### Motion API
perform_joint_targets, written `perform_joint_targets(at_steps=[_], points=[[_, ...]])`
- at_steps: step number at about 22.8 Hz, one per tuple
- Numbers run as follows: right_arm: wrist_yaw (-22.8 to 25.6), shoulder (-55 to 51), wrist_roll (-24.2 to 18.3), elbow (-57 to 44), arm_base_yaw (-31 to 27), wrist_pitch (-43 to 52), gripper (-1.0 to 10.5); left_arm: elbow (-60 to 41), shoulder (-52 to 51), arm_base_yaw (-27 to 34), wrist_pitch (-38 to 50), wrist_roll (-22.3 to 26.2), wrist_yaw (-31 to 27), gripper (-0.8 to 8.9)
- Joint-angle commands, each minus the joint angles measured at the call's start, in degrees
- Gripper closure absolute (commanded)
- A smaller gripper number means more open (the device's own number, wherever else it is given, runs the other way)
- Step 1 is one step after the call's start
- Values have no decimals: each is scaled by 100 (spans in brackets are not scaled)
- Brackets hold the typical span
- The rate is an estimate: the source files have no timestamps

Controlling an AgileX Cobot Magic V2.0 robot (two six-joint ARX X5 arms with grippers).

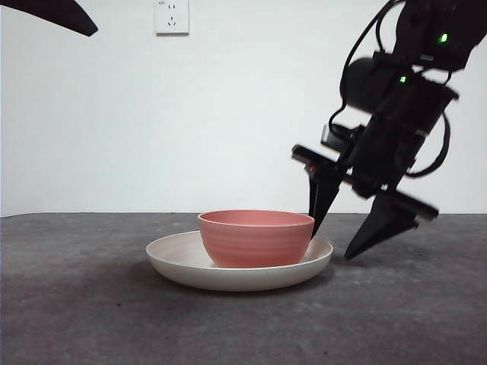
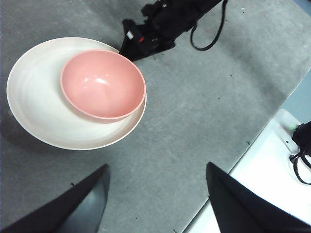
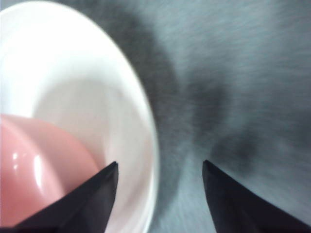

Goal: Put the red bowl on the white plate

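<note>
Coral-red against cream, the red bowl (image 1: 256, 237) sits upright inside the white plate (image 1: 171, 257), off-centre toward the side where our right gripper (image 1: 341, 243) hangs. That gripper is spread wide and holds nothing: one jaw tip is down just beside the bowl's wall over the plate's rim, the other out past the rim above the grey bench (image 1: 84, 312). In our right wrist view the bowl (image 3: 34, 170) lies off to one side of the jaws, not between them. We judge the placing done, so the coming move turns on this: the bowl lies close against the inner jaw, and the right gripper should draw away from it. Our left gripper (image 2: 158, 187) waits high, spread and empty, well apart from the bowl.
</note>
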Motion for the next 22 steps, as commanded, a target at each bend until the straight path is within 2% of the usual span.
perform_joint_targets(at_steps=[1, 6, 10, 13, 22], points=[[269, -669, -365, 133, 13, -76, 666, 52, 55, -44, 33, 48, 22, 501], [278, -2382, -1270, 133, 133, -1027, 667, 52, 55, -44, -11, 50, 22, 502], [273, -3554, -1770, 127, 466, -2109, 667, 52, 55, -44, -42, 50, 22, 502], [275, -4089, -1775, 0, 756, -2498, 667, 52, 55, -44, -46, 50, 22, 502], [229, -5344, -1532, -1469, 1394, -2022, 667, 52, 55, -44, -61, 50, 22, 502]])
